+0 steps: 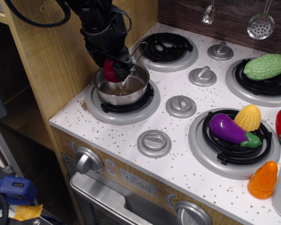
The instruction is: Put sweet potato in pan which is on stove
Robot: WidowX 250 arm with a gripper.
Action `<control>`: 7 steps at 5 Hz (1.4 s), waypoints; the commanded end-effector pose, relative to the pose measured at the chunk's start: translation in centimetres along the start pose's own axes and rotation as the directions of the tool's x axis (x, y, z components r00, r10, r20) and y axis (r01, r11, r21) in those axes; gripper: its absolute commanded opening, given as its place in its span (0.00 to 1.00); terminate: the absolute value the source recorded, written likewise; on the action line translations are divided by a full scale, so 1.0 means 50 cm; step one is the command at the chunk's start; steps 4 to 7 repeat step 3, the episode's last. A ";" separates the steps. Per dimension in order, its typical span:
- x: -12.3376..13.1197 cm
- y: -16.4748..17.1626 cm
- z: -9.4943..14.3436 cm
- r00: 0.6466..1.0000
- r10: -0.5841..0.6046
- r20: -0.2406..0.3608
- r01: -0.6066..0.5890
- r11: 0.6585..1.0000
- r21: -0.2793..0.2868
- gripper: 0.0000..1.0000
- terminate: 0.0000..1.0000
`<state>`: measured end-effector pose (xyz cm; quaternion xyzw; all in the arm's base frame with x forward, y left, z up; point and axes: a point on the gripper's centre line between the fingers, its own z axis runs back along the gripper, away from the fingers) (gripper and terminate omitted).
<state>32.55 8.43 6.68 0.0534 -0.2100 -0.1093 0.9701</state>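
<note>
Claw (pixel 118 70) grips sweet potato (pixel 110 71) above pan (pixel 123 89) rim.

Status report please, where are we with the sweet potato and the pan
Gripper shut on sweet potato, over the pan's back-left rim. Sweet potato not released yet. Pan interior clear.

Wooden side panel (pixel 51 70) is crowding the pan (pixel 123 87) on its left; gripper (pixel 118 70) with sweet potato (pixel 110 71) is occupying the pan's left rim. Bare stove top (pixel 131 126) toward the front is lying open. Burner coil (pixel 166 47) and knob (pixel 181 106) are flanking the pan.
</note>
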 end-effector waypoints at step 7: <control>0.010 0.011 0.013 0.999 -0.002 0.034 0.002 1.000 0.018 1.00 1.00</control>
